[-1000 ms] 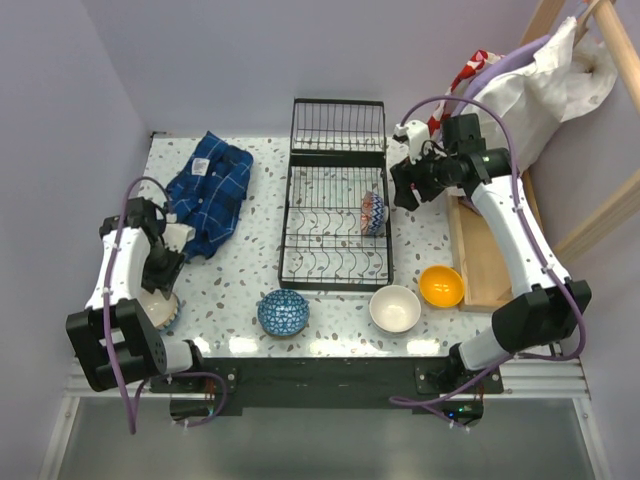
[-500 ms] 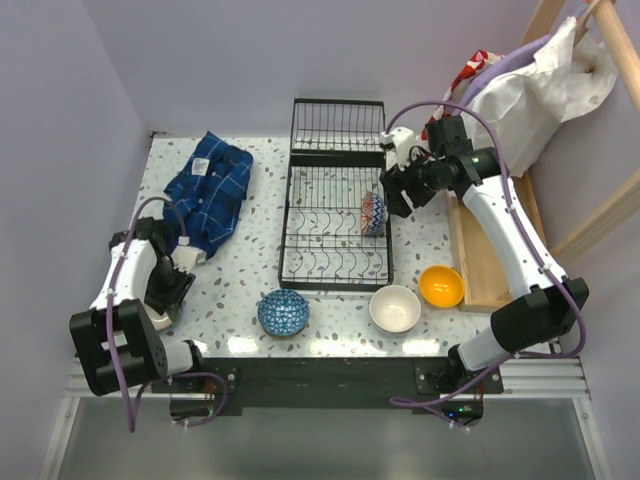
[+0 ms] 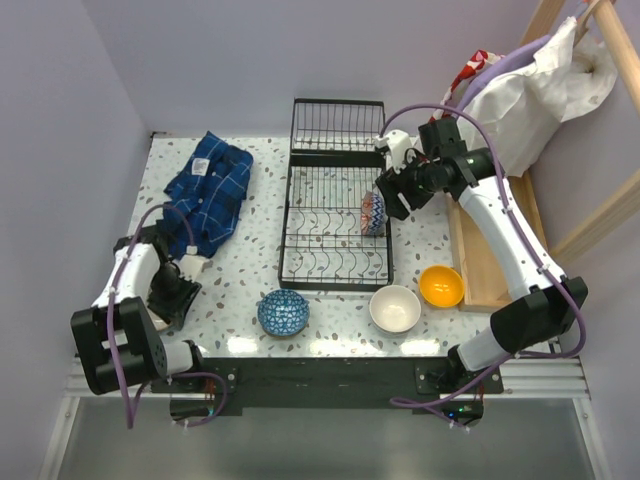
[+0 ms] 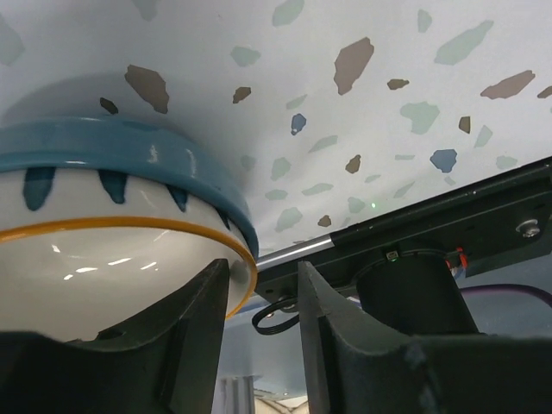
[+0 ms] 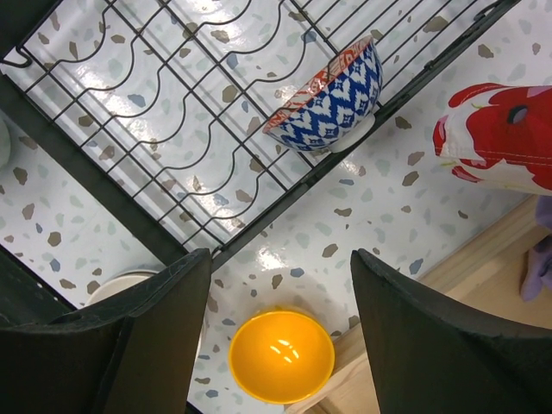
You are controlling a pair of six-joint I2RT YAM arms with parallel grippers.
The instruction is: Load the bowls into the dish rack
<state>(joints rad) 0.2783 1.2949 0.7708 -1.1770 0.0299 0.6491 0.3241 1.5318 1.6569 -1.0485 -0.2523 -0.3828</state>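
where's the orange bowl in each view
top external: orange bowl at the near right, beside the wooden tray.
left wrist: not in it.
right wrist: bottom centre.
shared landmark: the red-and-blue bowl standing in the dish rack, seen in top external and right wrist.

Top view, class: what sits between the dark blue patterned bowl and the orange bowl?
A white bowl sits between the dark blue patterned bowl and the orange bowl, nearer the orange one, as the top view shows.
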